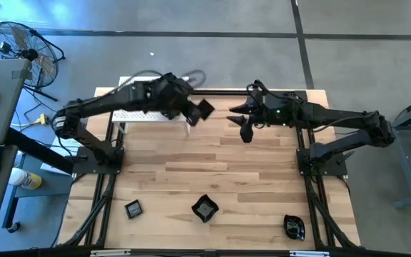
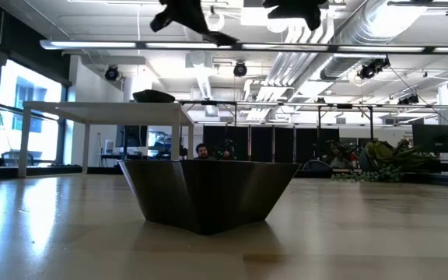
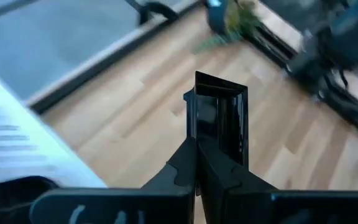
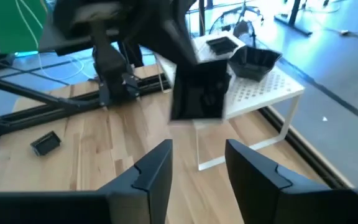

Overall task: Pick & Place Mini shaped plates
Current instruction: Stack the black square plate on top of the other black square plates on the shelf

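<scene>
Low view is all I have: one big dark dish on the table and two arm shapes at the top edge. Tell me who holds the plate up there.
Observer: The left gripper holds it, shut on a square black plate by its edge.
Operator: Report the right gripper.
Observer: The right gripper is open and empty, facing that plate from close by.
Operator: Say where this is happening over the table.
Observer: Near the far edge, beside the white perforated stand, which carries two more black dishes.
Operator: Count the plates on the near side.
Observer: Three sit along the near edge of the table: a small square plate, an angular plate and a rounded plate.
</scene>
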`<control>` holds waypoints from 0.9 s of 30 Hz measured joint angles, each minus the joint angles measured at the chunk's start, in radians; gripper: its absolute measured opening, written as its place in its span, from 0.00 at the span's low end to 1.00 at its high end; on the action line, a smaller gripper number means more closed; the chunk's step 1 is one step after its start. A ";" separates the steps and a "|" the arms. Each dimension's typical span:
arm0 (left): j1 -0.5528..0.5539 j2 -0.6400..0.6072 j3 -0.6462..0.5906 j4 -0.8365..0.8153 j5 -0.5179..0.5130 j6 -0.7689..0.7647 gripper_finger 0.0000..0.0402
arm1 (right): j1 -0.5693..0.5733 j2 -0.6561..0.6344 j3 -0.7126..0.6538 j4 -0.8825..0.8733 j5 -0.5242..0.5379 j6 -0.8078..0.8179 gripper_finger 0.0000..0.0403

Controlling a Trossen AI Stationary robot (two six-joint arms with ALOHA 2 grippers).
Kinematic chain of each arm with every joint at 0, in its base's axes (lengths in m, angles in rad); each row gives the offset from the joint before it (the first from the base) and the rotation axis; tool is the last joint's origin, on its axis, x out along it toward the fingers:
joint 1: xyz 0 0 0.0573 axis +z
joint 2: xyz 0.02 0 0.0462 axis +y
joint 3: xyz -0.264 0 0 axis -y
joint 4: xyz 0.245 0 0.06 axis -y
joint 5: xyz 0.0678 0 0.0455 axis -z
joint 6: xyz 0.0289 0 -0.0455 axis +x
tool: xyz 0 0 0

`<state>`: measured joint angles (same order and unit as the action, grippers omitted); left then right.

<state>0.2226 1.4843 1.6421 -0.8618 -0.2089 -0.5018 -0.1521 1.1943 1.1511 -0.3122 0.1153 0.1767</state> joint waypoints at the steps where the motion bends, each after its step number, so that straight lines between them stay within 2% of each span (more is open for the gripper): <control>1: 0.022 -0.015 0.000 -0.016 0.000 0.000 0.00 | -0.005 -0.011 0.000 -0.007 0.005 0.000 0.35; 4: 0.090 -0.061 0.000 -0.062 -0.001 -0.004 0.00 | -0.036 -0.051 0.000 -0.067 0.010 0.000 0.28; 9: 0.175 -0.109 0.000 -0.100 0.024 -0.011 0.00 | -0.175 -0.098 0.000 -0.286 0.010 0.055 0.05; 10: 0.184 -0.116 0.000 -0.103 0.025 -0.011 0.00 | -0.207 -0.100 0.000 -0.335 0.010 0.052 0.03; 12: 0.201 -0.125 0.000 -0.118 0.025 -0.011 0.00 | -0.265 -0.101 -0.001 -0.411 0.013 0.042 0.04; 16: 0.238 -0.138 0.000 -0.136 0.019 -0.023 0.00 | -0.339 -0.102 -0.001 -0.440 -0.045 0.002 0.07; 23: 0.332 -0.222 -0.003 -0.225 -0.026 -0.053 0.00 | -0.359 -0.102 -0.001 -0.421 -0.096 -0.028 0.01; 27: 0.392 -0.327 -0.106 -0.226 -0.036 -0.090 0.00 | -0.359 -0.102 -0.001 -0.420 -0.099 -0.028 0.02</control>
<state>0.6144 1.1572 1.5356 -1.0874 -0.2451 -0.5915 -0.5114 1.0924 1.1503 -0.7318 0.0162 0.1485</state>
